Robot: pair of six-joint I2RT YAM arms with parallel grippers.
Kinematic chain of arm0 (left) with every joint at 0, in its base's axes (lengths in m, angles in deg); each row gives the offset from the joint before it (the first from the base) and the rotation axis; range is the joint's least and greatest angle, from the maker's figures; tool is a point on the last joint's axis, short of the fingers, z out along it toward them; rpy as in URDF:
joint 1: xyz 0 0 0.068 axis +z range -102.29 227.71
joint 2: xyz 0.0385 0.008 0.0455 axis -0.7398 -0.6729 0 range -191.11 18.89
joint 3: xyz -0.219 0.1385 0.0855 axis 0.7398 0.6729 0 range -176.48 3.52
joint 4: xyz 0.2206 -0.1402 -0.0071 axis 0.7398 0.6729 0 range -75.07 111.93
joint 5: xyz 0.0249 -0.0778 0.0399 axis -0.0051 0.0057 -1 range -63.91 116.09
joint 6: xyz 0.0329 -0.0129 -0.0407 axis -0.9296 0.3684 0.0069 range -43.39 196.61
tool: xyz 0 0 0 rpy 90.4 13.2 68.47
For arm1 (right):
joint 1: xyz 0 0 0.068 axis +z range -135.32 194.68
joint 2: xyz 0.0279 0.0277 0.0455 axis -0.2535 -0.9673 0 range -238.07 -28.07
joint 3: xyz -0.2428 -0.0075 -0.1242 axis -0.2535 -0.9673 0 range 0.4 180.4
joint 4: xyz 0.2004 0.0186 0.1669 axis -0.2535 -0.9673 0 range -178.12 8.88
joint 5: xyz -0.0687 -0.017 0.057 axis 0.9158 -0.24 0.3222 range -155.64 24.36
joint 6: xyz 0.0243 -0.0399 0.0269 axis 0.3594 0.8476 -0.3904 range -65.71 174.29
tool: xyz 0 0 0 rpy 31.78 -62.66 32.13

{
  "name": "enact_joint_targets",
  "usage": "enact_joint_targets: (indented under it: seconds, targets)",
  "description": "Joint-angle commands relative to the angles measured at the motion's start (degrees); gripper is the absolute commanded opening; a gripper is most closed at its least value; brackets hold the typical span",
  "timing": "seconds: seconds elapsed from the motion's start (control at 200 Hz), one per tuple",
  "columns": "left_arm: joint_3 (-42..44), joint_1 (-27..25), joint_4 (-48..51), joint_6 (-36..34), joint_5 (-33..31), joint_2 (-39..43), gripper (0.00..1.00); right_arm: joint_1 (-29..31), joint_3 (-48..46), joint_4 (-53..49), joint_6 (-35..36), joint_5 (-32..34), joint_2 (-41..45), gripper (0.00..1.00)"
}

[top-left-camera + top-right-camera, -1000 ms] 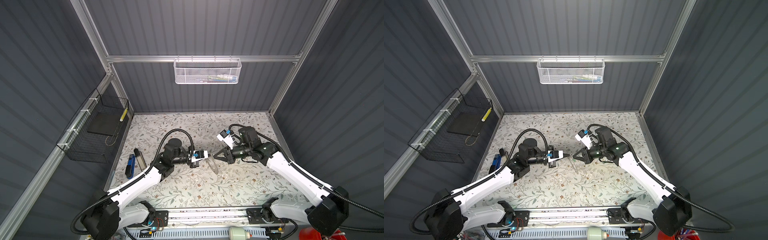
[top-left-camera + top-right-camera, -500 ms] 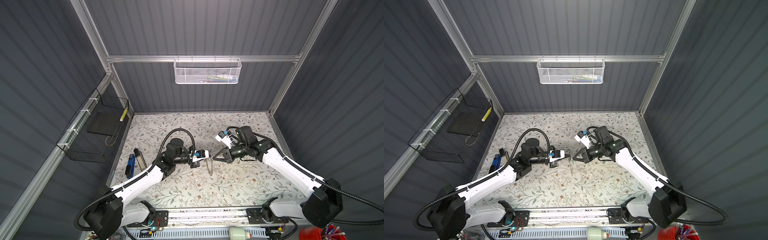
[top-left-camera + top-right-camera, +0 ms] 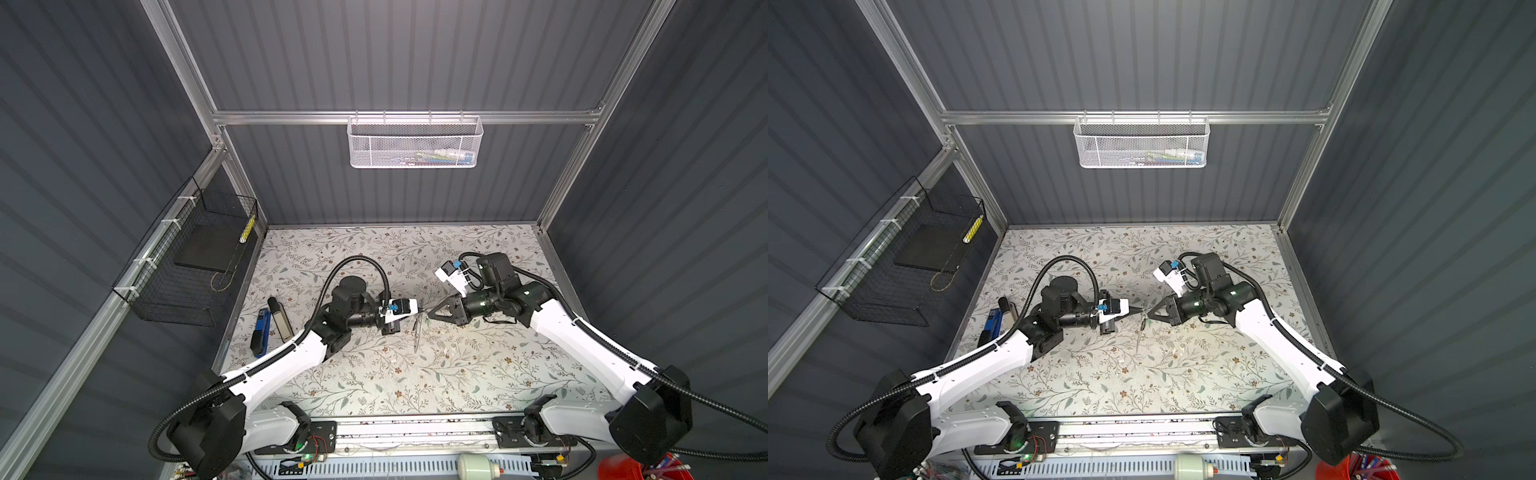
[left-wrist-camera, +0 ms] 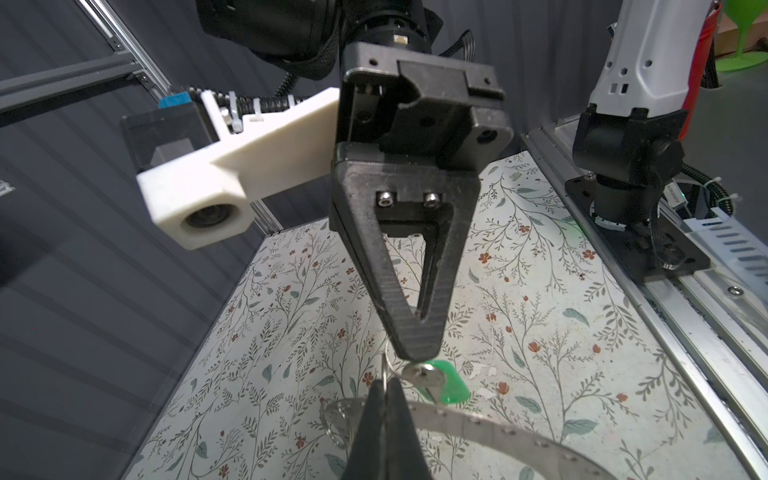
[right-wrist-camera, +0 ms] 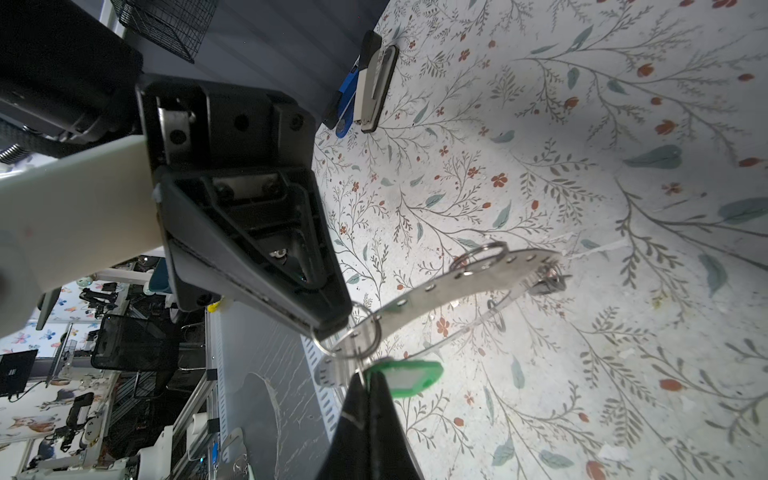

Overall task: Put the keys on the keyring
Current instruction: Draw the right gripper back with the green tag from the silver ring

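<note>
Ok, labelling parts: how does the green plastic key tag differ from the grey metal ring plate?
The green plastic key tag is far smaller than the flat grey metal ring plate. The right gripper pinches the tag; the left gripper pinches the plate's wire loop. Shared: both gripped.

Left gripper [image 3: 420,310] reaches in from the left and right gripper [image 3: 430,318] from the right, tips nearly meeting above mid-table [image 3: 374,386]. The keyring [image 3: 417,332] hangs edge-on between them, can't tell if its lower rim touches the table. Key tag [image 5: 409,378] sits just beside the right gripper's tip, against the keyring's rim. Stapler-like tool [image 3: 279,320] lies at the table's left edge, second long tool [image 3: 261,332] just left of it; wire basket [image 3: 187,266] on left wall, mesh basket [image 3: 415,141] on back rail.
</note>
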State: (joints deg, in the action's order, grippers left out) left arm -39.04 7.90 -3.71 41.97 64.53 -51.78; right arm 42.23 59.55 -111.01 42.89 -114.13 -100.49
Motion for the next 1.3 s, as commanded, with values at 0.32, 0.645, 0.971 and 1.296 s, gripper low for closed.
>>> enact_joint_targets:
  seconds: [0.32,0.645,0.971,1.296]
  targets:
    - [-0.78,0.29,-7.52,1.72,3.75,1.61,0.0,-1.65,-2.56,-1.51,-1.06,0.92,-1.37,0.0]
    - [-0.71,0.7,-10.62,4.23,3.52,0.8,0.0,-0.33,-4.81,0.62,-0.41,1.2,0.72,0.0]
    - [-0.85,0.79,-8.8,3.06,3.75,1.28,0.0,-0.39,-4.73,4.66,1.29,2.51,5.75,0.0]
    - [-1.25,0.83,-7.8,2.55,4.23,1.28,0.0,-0.32,-4.89,13.6,-1.17,2.35,9.54,0.0]
